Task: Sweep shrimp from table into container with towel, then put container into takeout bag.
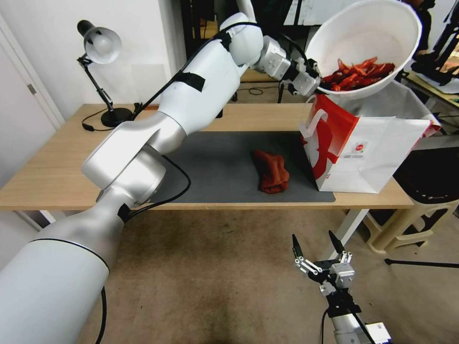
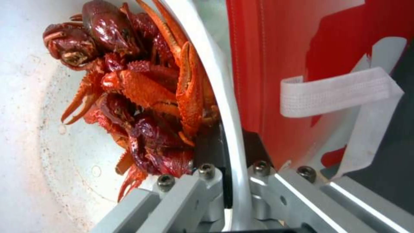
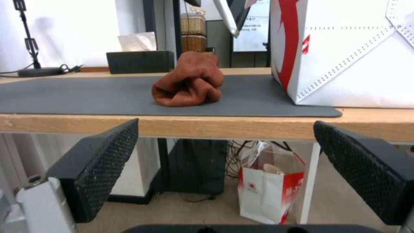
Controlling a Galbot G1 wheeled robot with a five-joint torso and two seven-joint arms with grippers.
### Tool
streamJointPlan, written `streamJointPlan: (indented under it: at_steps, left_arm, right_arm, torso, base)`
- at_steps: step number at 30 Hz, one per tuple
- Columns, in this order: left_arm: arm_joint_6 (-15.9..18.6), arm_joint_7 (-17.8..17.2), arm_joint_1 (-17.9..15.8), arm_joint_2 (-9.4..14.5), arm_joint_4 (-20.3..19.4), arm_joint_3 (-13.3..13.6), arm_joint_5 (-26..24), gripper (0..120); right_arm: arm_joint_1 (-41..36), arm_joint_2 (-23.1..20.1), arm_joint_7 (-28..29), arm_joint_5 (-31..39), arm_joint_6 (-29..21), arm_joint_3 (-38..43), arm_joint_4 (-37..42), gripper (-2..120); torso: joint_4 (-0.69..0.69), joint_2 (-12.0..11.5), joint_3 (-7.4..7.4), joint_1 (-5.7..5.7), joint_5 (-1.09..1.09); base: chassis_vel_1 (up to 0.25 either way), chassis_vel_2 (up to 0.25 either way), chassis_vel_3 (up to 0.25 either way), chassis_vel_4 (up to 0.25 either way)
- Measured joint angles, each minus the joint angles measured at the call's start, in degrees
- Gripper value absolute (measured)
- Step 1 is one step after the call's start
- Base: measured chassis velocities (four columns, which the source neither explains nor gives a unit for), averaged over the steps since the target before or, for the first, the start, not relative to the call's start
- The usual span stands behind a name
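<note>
Pinching the near rim of the container (image 1: 370,36), the left hand (image 1: 316,79) holds it tilted in the air just above the open takeout bag (image 1: 363,153), its fingers clamped on the white wall. Shrimp (image 1: 359,74) lie heaped inside against the low side. Beside the bag, the towel (image 1: 271,171) sits crumpled on the counter (image 1: 52,177). Below the counter's front edge, the right hand (image 1: 317,249) hangs with fingers spread apart.

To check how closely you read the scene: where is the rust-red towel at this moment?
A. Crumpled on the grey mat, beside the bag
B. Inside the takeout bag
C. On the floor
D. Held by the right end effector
A: the towel lies crumpled on the mat of the table, beside the takeout bag, free of both end effectors.
</note>
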Motion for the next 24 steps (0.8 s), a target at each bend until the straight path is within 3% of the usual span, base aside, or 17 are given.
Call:
streamJointPlan:
  at_steps: [8,24]
  left_arm:
    - [-0.13,-0.02,-0.27,0.08,-0.12,3.1,-0.61,0]
    - [0.11,-1.89,-0.26,0.13,-0.73,6.21,-1.33,0]
  right_arm:
    - [0.44,-0.31,-0.3,0.56,0.02,0.17,-0.43,100]
    - [0.78,-0.46,-0.63,0.96,0.23,0.1,-0.97,100]
  torso:
    - [0.0,0.0,0.0,0.0,0.0]
    - [0.0,0.0,0.0,0.0,0.0]
  base:
    - [0.0,0.0,0.0,0.0]
    - [0.0,0.0,0.0,0.0]
